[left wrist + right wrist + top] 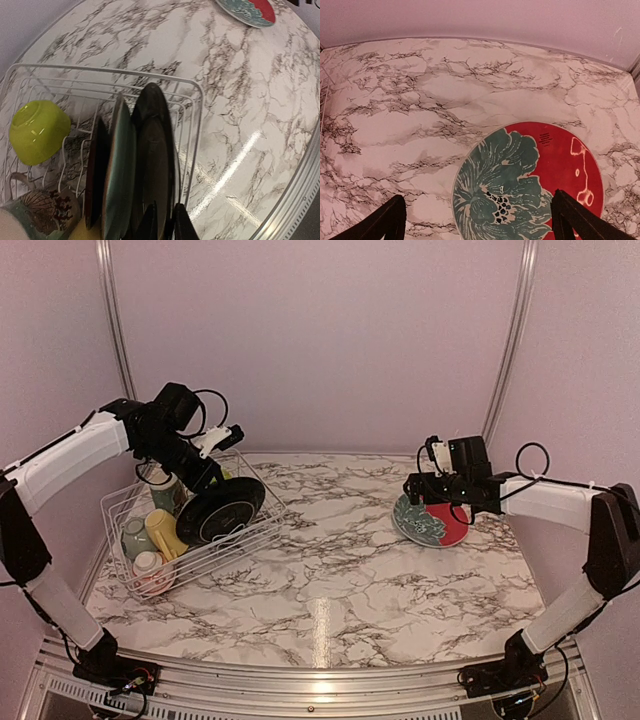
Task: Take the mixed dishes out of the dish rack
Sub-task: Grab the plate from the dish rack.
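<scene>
The white wire dish rack (258,522) stands at the left and holds plates on edge, mugs and bowls. My left gripper (214,476) reaches down into it; its dark fingers (150,221) sit on either side of the rim of the black plate (155,150), closed on it. Beside that plate stand a pale green plate (120,175) and a dark red one (95,170). A lime-green bowl (37,131) lies further in. The red patterned plate (530,185) lies flat on the table at the right, and my right gripper (480,225) hovers open well above it.
A yellow mug (163,532), a pale green cup (134,536) and a beige mug (150,570) fill the rack's near end. Marble tabletop (340,560) stretches between the rack and the red plate (432,522). Pink walls close in behind and on both sides.
</scene>
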Available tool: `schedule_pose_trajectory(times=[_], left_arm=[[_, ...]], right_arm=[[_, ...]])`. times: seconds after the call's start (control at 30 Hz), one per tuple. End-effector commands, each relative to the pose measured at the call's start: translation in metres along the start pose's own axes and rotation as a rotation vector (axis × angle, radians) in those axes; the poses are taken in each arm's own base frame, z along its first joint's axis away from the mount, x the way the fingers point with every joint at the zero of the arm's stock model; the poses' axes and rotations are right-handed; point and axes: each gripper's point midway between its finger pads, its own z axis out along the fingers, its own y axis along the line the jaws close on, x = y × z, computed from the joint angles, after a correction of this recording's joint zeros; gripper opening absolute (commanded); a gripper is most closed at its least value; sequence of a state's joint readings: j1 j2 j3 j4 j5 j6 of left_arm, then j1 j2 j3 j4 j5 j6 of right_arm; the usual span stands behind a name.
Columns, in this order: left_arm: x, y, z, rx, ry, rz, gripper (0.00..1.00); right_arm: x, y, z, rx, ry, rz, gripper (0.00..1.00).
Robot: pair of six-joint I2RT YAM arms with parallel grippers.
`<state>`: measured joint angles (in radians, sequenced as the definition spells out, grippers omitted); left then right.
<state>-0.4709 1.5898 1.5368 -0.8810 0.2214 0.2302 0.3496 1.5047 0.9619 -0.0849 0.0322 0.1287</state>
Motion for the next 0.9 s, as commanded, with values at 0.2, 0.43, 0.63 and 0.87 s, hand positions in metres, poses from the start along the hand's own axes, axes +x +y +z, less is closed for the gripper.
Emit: schedule_pose_trajectory(times=[0.2, 0.43, 0.63, 0.87], left_arm=[[-0.018, -0.019, -0.027, 0.162, -0.063, 0.102, 0.0], [-0.031, -0.017, -0.047, 0.141, -0.126, 0.129, 0.0], [-0.044, -0.01, -0.069, 0.093, -0.183, 0.146, 0.0], [-0.053, -0.014, -0.088, 0.089, -0.235, 0.131, 0.0]], right_arm=[[-0.035, 0.019, -0.008, -0.074, -0.046, -0.021, 0.97], [-0.038, 0.024, -0.007, -0.096, -0.051, -0.015, 0.97], [-0.036, 0.034, -0.006, -0.104, -0.046, -0.026, 0.97], [-0.036, 0.041, -0.005, -0.117, -0.045, -0.028, 0.97]])
